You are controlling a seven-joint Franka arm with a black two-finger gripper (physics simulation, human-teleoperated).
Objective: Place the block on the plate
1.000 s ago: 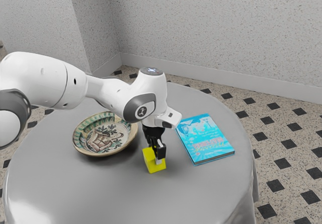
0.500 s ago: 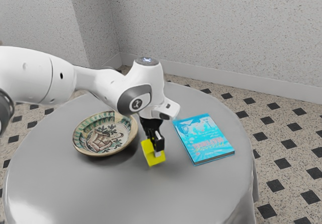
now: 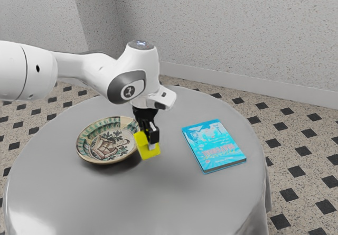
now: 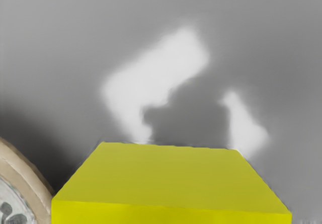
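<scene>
- Exterior view: I see the black gripper (image 3: 148, 141) pinching the yellow block (image 3: 143, 151) up off the grey tablecloth (image 3: 105, 203), near the painted plate (image 3: 110, 145).
- I think it is held up so it won't bump the plate.
- The blue book (image 3: 214, 145) lies flat, out of the way; I can't read its pink words.
- The white arm (image 3: 87, 66) has a badge (image 3: 128, 92), too small to read.

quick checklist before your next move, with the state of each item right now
1. Gripper shut on the yellow block: ok
2. Block raised off the table: ok
3. Plate free of other things: ok
4. Blue book out of the way, on the block's other side from the plate: ok
5. Block over the plate's middle: not ok
6. Block high enough to clear the rim: cannot tell
</scene>
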